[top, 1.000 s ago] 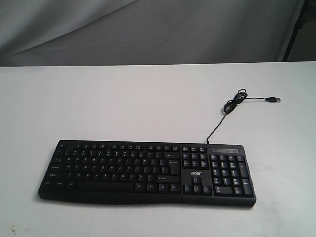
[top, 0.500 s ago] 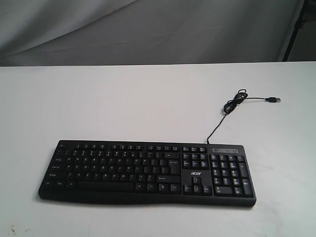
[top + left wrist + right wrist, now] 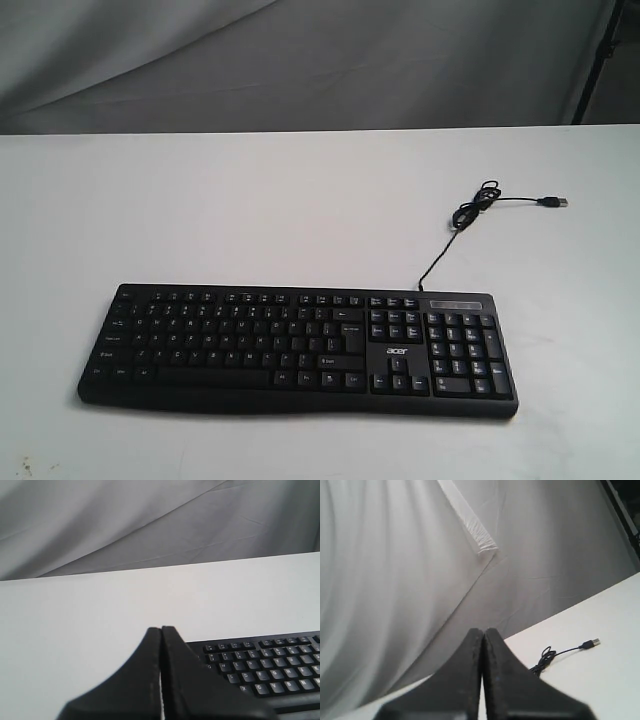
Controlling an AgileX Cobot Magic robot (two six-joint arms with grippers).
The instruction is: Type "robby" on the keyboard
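Wide matte-black keyboard [image 3: 298,352] on smooth white table [image 3: 300,200]; left gripper [image 3: 161,629] and right gripper [image 3: 483,630] both pressed together.

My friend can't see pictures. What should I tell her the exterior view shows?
A black keyboard lies flat on a white table, number pad on the view's right. Its thin black cable runs from the back edge, curls into a small loop and ends in a USB plug lying loose on the table. Grey cloth hangs behind.

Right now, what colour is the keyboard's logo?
The logo is white on the black keyboard; the exterior view shows it best.
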